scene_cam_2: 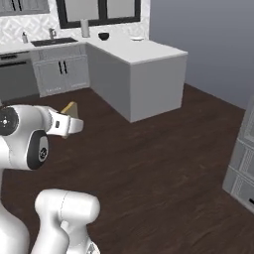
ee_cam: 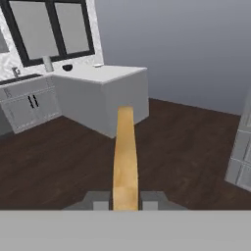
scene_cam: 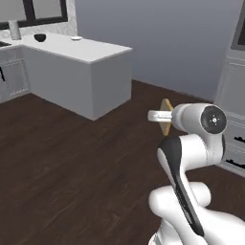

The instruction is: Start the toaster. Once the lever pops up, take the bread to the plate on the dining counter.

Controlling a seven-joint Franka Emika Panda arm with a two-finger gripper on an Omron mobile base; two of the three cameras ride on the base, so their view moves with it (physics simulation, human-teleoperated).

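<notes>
**Toast in transit across the kitchen floor, carried toward the far bench.**
The fingers (ee_cam: 125,201) are clenched about the middle of the bread (ee_cam: 125,157), a golden-tan slice held edge-on and upright ahead of the hand; from the left base camera it shows as a tan sliver (scene_cam: 166,117) just past the wrist. The plate (scene_cam: 76,38) lies far off on the white bench (scene_cam: 95,52), beside a dark bowl (scene_cam: 40,37), well apart from the bread. To carry well, I judge, the grip should stay firm and the slice level, approaching the bench corner squarely before lowering over the plate. Dark wood floor (scene_cam_2: 163,163) lies open between; a window (ee_cam: 49,29), sink and grey cupboards (scene_cam_2: 62,74) stand far left.
</notes>
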